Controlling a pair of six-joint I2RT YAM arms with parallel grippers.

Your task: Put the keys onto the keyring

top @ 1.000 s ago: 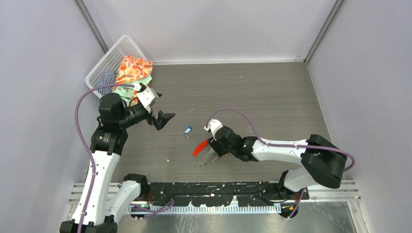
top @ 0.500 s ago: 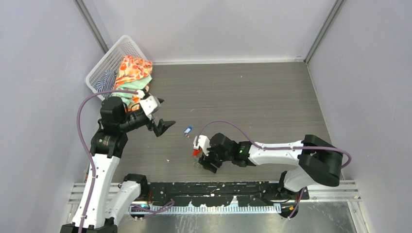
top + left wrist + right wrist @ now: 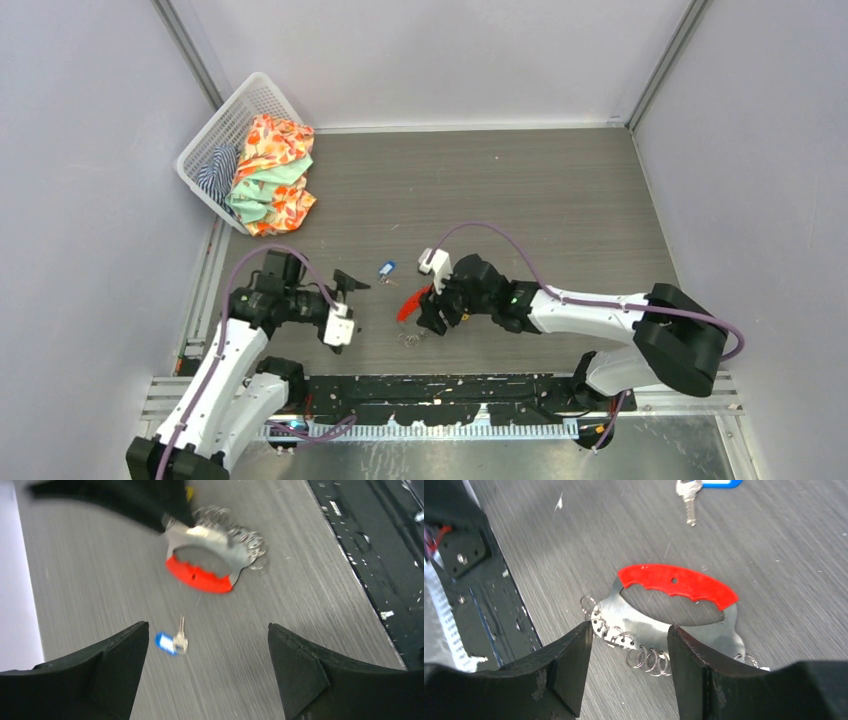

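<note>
Grey tabletop (image 3: 560, 200) | keyring (image 3: 676, 584) flat | blue key (image 3: 386, 269) loose just beside keyring | right end effector (image 3: 626, 650) spread astride keyring, likely to pin it | left end effector (image 3: 207, 670) agape near keyring, facing blue key

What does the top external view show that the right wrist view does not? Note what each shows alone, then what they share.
Only the top external view: the white basket of clothes in the far left corner, the left arm, and the whole right arm. Only the right wrist view: the wire rings as separate loops along a metal edge, and a small hole in the red grip. Both: the keyring, the blue-headed key near it, the open right claw at it, and the table.
</note>
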